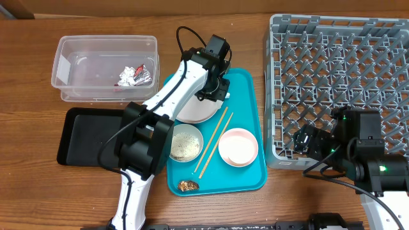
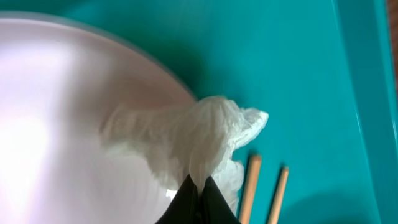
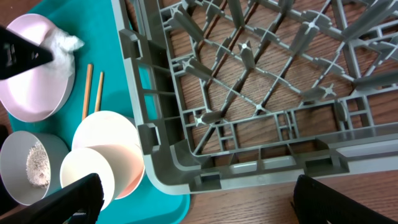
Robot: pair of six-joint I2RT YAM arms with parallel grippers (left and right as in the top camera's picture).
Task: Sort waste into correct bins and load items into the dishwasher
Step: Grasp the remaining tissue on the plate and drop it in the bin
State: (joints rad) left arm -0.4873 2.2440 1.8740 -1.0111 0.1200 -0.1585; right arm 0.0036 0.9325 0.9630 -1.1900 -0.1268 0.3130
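My left gripper [image 2: 200, 183] is shut on the crumpled white napkin [image 2: 211, 134], which lies at the rim of the round white plate [image 2: 74, 124]. Overhead, that gripper [image 1: 216, 92] hangs over the plate [image 1: 195, 114]. Two chopsticks [image 1: 214, 140] lie beside it. A grey bowl [image 1: 185, 142] holds rice grains, next to a pink bowl [image 1: 238, 147] and a brown scrap [image 1: 188, 185]. Foil wrappers [image 1: 136, 75] lie in the clear tub [image 1: 105, 57]. My right gripper [image 3: 208, 202] stands open and empty at the near corner of the grey dish rack [image 3: 249, 93].
The plate, bowls, chopsticks and scrap all sit on a teal tray [image 1: 246, 96]. A shallow black tray [image 1: 83, 137] lies to its left, below the tub. The dish rack [image 1: 339, 83] fills the right side of the wooden table.
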